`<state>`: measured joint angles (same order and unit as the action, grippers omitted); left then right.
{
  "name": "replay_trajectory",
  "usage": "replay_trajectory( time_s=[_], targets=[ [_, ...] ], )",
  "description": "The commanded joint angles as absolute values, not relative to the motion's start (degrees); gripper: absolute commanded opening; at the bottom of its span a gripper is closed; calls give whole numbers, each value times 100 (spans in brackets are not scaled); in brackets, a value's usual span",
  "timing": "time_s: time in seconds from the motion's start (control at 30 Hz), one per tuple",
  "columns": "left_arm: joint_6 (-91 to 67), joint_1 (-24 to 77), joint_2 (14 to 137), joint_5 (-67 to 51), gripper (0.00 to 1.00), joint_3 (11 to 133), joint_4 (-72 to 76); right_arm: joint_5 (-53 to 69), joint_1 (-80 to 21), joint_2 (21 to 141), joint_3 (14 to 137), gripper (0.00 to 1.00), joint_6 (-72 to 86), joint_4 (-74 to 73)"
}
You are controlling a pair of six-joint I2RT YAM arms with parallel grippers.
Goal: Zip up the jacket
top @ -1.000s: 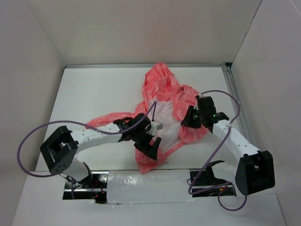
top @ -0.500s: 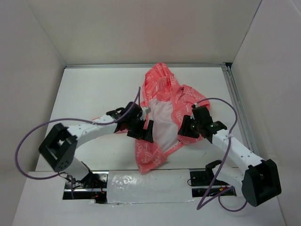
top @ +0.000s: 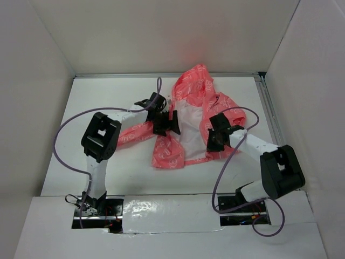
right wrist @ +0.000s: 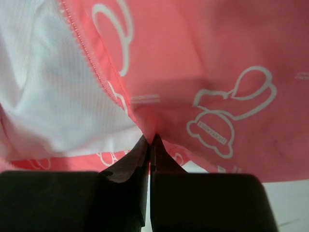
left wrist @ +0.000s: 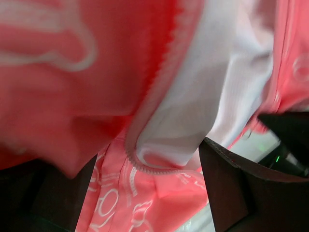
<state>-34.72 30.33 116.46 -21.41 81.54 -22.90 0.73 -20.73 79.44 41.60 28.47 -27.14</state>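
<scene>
**Coral-pink jacket lies unzipped between two claws**

Closest to me, the lower hem of the jacket [top: 188,127] sags onto the white table [top: 108,102], just short of both claws. The right claw [right wrist: 149,140] is pinched tight on a fold of the pink front panel, its tips meeting in the fabric. A zipper edge [right wrist: 89,58] runs up and away on its left, bordering the white lining [right wrist: 43,96]. Beyond those tips, to the right, is a white outline bear print [right wrist: 231,113] with a line of lettering across its belly. A small lettered strip [right wrist: 145,99] sits just above the tips. Both are too small to read. Across the lining, the left claw [left wrist: 147,159] stands with its fingers [left wrist: 227,193] spread wide, the other zipper edge curling loosely between them, unclamped. Beyond both claws the hood [top: 194,81] lies toward the back wall, and a sleeve [top: 132,135] trails off on the left claw's outer side.
</scene>
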Motion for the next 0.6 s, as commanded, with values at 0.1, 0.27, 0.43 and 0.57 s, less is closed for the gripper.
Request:
replay_trajectory(
  time_s=[0.1,0.27,0.43,0.57],
  targets=[
    [-3199,2365,12620,-1310,98,9271,-2415,-387,-2092,8157,5342,0,2690,-3100],
    [-3182,2276,12472,-1257,99,9326,-2365,1007,-2136,7472,5354,0,2445,-3823],
    [-3270,2294,11866,-1546,99,8658,-1951,2662,-2345,7320,4371,8,2180,-3455],
    [-3322,2320,11348,-1635,99,8420,-2012,1953,-2697,7900,4306,15,2206,-3121]
  ],
)
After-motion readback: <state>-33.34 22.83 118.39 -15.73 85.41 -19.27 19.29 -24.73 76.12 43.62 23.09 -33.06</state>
